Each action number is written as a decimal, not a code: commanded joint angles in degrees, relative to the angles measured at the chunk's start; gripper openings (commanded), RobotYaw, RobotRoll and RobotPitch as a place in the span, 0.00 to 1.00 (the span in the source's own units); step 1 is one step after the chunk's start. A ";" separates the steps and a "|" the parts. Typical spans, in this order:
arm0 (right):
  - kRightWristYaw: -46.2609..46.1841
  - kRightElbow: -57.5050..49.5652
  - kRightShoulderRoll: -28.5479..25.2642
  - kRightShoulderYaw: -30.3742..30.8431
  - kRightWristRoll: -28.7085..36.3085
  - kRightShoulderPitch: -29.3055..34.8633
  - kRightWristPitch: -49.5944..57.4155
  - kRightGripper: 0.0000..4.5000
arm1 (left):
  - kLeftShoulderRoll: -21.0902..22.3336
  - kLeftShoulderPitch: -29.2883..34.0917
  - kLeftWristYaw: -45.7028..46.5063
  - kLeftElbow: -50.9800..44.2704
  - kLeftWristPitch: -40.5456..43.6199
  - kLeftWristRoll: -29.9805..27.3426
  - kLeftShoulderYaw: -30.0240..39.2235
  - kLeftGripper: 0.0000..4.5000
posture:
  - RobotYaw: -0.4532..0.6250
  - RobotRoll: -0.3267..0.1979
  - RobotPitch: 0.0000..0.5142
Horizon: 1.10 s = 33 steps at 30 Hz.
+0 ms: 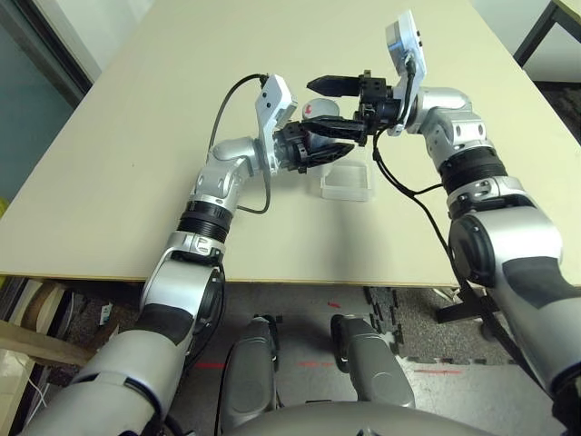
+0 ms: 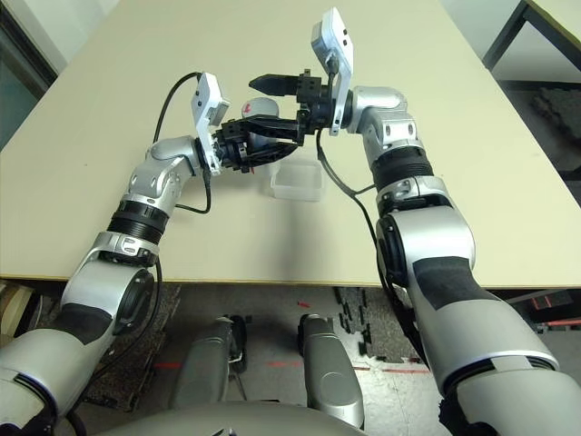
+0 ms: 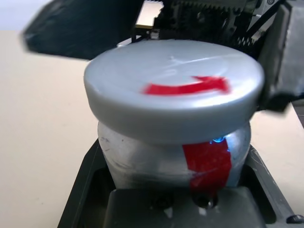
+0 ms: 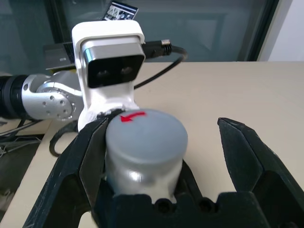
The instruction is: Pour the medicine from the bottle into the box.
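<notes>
A pale beige table (image 1: 136, 163) stands over a grey floor (image 1: 309, 309) marked with red tape (image 1: 211, 365).

The two eye views look from the head, forward and down over both forearms onto the table (image 1: 136, 136), from well back. They share almost the whole scene: the bottle (image 1: 320, 116) sits above centre in the left eye view and left of centre, upper frame, in the right eye view, so the scene is offset sideways between them. The left wrist view looks along the left gripper (image 3: 180, 199) from very close; the bottle's cap (image 3: 173, 90) spans mid-frame. The right wrist view faces the opposite way, also close, with the bottle at lower centre and the left wrist camera (image 4: 110, 61) at upper left.
</notes>
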 commanded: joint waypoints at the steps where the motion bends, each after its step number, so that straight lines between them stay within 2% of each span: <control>1: -1.22 0.81 -3.52 -1.14 -0.42 1.03 0.96 1.00 | -0.33 0.50 -1.96 -0.98 -0.67 -0.24 -0.67 0.62 | 0.24 0.62 0.30; 14: 6.55 -3.80 -7.14 -1.77 2.83 3.02 7.95 1.00 | -0.15 0.33 -2.15 -0.35 -0.98 0.10 -0.45 0.62 | 0.24 0.62 0.30; 33: 4.12 -8.38 -0.66 -0.31 3.42 3.84 8.13 1.00 | -0.29 0.22 -2.39 -0.48 -0.82 0.24 -0.98 0.62 | 0.24 0.62 0.29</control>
